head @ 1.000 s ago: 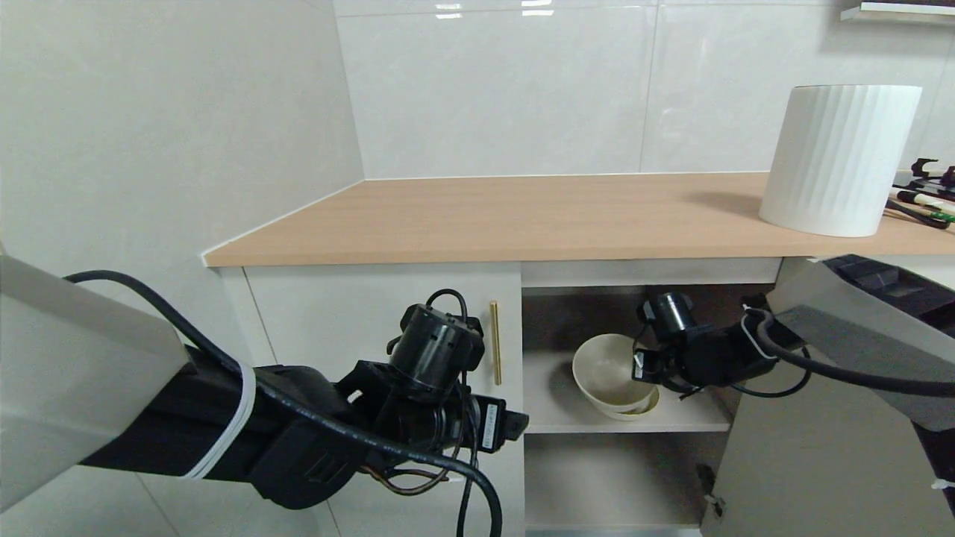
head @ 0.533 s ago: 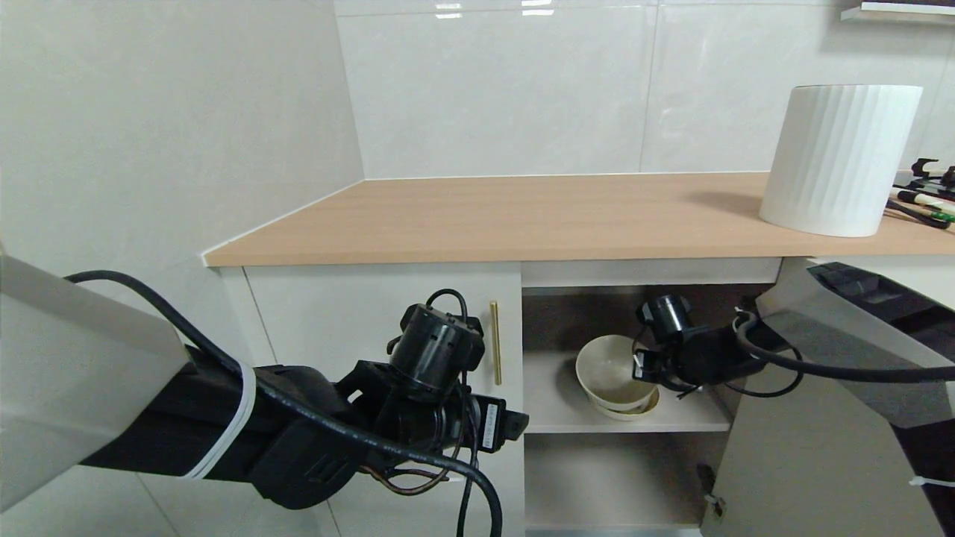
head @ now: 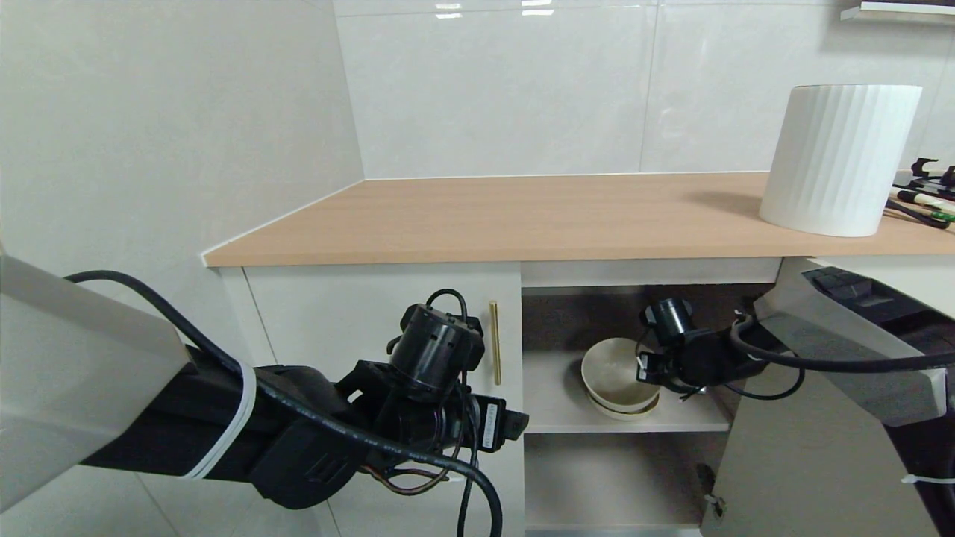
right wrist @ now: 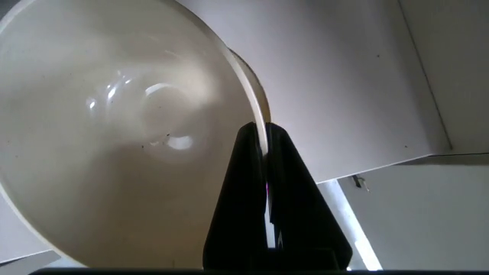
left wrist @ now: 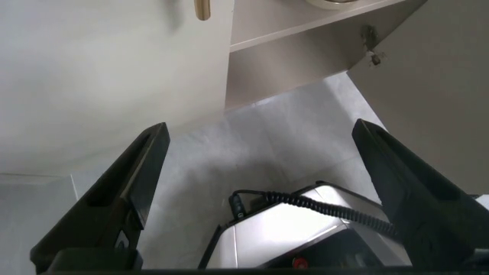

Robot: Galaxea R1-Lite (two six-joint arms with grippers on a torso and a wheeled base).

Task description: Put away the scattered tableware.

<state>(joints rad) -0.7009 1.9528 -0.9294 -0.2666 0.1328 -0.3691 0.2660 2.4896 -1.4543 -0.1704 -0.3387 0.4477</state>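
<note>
Bowl (head: 615, 373) attitude has changed: within the last second it has tipped a little toward level, and lowered toward the dish (head: 640, 409) on the cabinet's upper shelf (head: 548, 406). It now appears to rest on that dish at its lower edge. My right end effector (head: 646, 368) remains clenched on the bowl's rim, one finger inside and one outside. Judgement: stacking is almost complete, release is outstanding, and a clear tilt persists. My left end effector (left wrist: 260, 134) hangs spread wide, holding nothing, before the closed door (head: 373, 313).
</note>
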